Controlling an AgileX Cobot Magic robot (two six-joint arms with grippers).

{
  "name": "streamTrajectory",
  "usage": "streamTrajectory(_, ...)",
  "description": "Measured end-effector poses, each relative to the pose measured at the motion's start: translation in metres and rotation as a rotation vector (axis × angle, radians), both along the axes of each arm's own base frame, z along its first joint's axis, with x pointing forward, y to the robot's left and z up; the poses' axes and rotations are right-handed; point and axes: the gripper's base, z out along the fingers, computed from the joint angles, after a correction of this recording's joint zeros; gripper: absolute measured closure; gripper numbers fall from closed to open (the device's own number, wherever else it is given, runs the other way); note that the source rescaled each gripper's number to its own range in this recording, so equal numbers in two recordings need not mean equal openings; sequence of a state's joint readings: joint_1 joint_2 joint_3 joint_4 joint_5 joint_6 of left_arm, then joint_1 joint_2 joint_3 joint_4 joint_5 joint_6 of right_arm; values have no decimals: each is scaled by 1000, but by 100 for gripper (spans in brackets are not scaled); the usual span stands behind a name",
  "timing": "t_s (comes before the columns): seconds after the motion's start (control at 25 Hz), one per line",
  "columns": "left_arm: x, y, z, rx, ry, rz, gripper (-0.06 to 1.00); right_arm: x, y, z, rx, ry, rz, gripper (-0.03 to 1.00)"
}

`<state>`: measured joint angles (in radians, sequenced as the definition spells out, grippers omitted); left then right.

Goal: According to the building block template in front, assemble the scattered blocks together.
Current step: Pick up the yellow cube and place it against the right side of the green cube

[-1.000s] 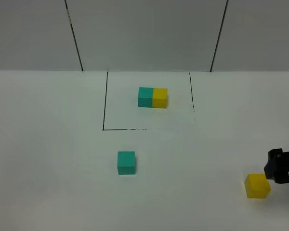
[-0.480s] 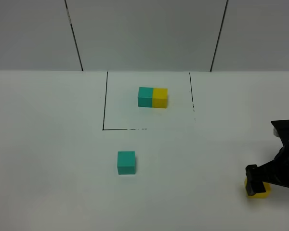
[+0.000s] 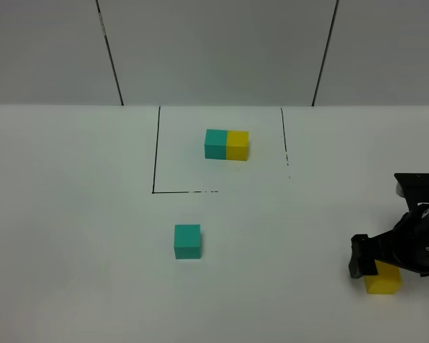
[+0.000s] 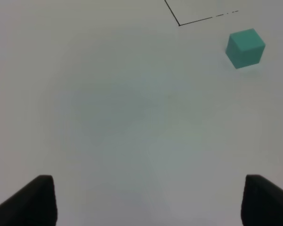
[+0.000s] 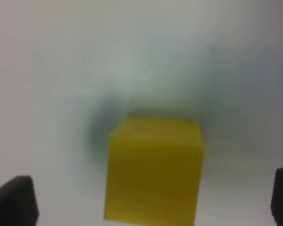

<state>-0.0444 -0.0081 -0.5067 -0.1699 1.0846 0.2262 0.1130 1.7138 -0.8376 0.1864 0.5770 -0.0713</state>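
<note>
Exterior high, lower right: right claw has dropped over the yellow block, wide open, straddling it, nothing gripped yet. Teal block waits lower-middle on the bench. Grab probably comes next.

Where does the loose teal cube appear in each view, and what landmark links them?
Exterior high: teal cube sits alone, just in front of the black outline corner at near left.
Left wrist: teal cube lies beside that outline corner, far ahead of the open left pincer.
Right wrist: not in it; a yellow cube shows instead.
Shared landmark: the outline corner.
</note>
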Motion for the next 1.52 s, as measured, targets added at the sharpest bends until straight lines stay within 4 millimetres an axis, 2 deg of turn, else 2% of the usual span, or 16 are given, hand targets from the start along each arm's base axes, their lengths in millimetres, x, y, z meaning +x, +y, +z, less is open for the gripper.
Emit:
streamTrajectory(0.4,0,0,0,0,0,0,-4,5,0,-24,-9,49,-12,-1)
streamTrajectory(0.44,0,0,0,0,0,0,-4,5,0,-25,-9,52,-12,6)
streamTrajectory(0.48,0,0,0,0,0,0,-4,6,0,-25,-8,52,-16,19)
streamTrajectory(0.56,0,0,0,0,0,0,-4,7,0,-24,-7,47,-20,55)
streamTrajectory(0.6,0,0,0,0,0,0,-4,8,0,-23,-6,45,-22,80)
streamTrajectory(0.64,0,0,0,0,0,0,-4,9,1,-22,-5,46,-24,97)
streamTrajectory(0.8,0,0,0,-1,0,1,-4,9,1,-21,-6,53,-10,95)
streamTrajectory(0.92,0,0,0,-1,0,1,-4,15,2,-13,-28,61,97,95)
streamTrajectory(1.16,0,0,0,-1,0,1,-4,41,23,26,-99,-1,526,95)
streamTrajectory(1.32,0,0,0,-1,0,1,-4,51,49,47,-176,-95,897,95)
streamTrajectory(1.52,0,0,0,-2,0,1,-4,54,87,60,-234,-184,1242,95)
